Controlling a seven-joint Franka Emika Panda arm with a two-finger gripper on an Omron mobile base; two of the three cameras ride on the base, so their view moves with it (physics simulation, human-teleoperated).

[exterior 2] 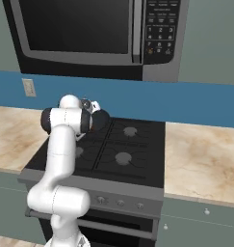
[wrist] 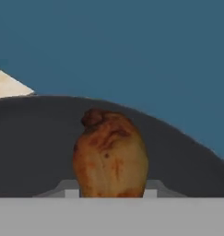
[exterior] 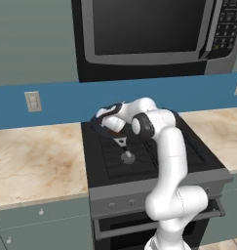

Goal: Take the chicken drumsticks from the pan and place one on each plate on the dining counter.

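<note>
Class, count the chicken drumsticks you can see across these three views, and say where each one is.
1: a reddish-brown chicken drumstick lies in the round black frying pan, close before the camera in the hand view. Another may be hidden.

both base views look forward and down from behind the arm, left and right, sharing the stove [exterior: 139, 156] and microwave [exterior 2: 89, 34], while the hand view sits close inside the pan [wrist: 35, 147].
</note>
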